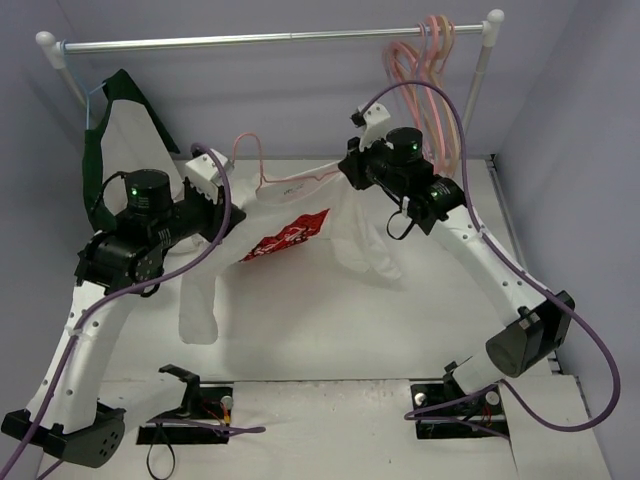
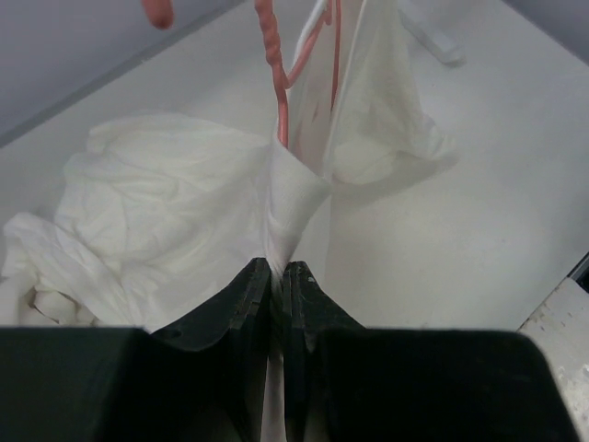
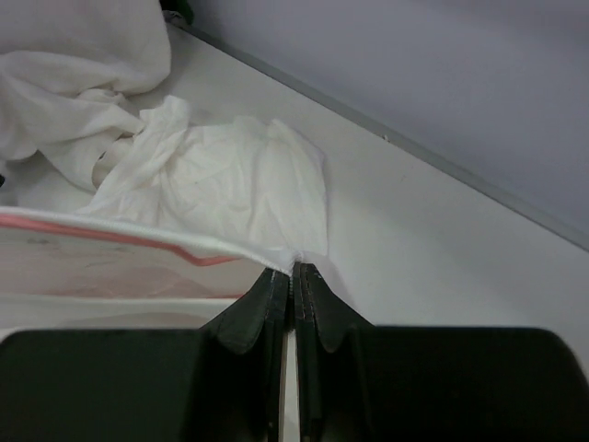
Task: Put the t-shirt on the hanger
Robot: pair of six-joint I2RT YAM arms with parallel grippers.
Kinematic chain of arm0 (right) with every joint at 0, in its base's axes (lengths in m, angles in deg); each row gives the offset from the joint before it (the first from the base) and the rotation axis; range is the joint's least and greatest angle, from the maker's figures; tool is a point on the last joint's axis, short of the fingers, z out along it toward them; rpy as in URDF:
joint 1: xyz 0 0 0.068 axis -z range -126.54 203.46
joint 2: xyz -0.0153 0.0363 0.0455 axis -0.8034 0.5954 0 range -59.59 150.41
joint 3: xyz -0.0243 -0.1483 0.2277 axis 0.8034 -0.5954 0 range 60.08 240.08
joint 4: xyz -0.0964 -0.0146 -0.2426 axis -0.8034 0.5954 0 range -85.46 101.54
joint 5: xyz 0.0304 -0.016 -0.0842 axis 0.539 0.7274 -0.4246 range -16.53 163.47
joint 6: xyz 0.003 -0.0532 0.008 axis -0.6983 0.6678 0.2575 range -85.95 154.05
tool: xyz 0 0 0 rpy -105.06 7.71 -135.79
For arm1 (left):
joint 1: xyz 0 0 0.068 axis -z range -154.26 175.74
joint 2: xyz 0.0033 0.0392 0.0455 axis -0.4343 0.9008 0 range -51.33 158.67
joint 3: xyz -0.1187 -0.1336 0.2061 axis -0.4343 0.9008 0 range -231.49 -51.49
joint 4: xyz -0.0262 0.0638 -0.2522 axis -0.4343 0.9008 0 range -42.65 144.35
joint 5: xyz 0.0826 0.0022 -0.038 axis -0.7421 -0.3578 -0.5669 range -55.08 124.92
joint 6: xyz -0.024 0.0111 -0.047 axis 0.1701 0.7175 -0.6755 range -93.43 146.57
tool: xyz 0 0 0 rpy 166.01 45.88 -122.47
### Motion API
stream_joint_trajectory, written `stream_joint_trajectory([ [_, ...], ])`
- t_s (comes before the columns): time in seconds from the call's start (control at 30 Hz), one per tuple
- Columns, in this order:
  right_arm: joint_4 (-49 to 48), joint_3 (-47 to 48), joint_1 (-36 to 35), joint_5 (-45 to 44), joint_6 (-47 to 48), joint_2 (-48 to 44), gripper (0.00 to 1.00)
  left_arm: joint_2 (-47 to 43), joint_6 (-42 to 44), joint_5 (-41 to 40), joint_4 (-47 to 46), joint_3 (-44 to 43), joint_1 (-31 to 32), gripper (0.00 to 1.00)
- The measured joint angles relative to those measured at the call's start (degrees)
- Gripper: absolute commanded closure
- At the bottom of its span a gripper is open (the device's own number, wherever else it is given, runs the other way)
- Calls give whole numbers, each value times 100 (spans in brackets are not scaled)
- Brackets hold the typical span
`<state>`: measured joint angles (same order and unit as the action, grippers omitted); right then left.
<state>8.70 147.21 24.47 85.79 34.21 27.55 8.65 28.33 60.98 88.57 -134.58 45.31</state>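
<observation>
Top external view, starting at the near edge: both arms are reaching up and away from their bases over the table [image 1: 330, 345], carrying the work between them. On the left wrist camera, the left gripper [image 2: 279, 269] is squeezing almost shut on a twisted fold of white cloth, jaws only a cloth's thickness apart. On the right wrist camera, the right gripper [image 3: 293, 269] is pinching almost closed on a hemmed edge of the same garment. So the t-shirt [image 1: 352, 225] is hanging stretched between the two grippers above the table, red print facing up, one sleeve drooping down at the left and the rest sagging onto the surface at the right.

The hanger [image 2: 276, 64] is sitting inside the shirt: its pink arm is showing through the cloth beside the right gripper, and its neck and hook are poking out of the collar towards the far side.

By my reading they are at the threading step, drawing the shoulders over the hanger's arms. Next comes seating each shoulder squarely, then letting go of one side gently so the thin wire does not slide out.

Further back, a green-trimmed shirt [image 1: 120, 120] and spare pink hangers [image 1: 425, 55] are hanging on the rail [image 1: 270, 40].
</observation>
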Motion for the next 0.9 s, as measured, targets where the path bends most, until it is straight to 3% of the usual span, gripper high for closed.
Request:
stream_joint_trajectory([
  [0.23, 374, 1357, -634, -28, 555, 107, 100, 682, -50, 393, -201, -1526, 125, 100],
  [0.4, 337, 1928, -647, 352, 750, 72, 100, 697, -142, 833, -431, -1786, 146, 100],
  [0.6, 179, 1191, -708, 935, 721, -409, 100, -190, -612, 1043, -1410, 46, 149, 100],
  [0.9, -96, -570, -907, 1381, 479, -592, 100, -658, -1547, 1145, -3101, 2586, 151, 100],
])
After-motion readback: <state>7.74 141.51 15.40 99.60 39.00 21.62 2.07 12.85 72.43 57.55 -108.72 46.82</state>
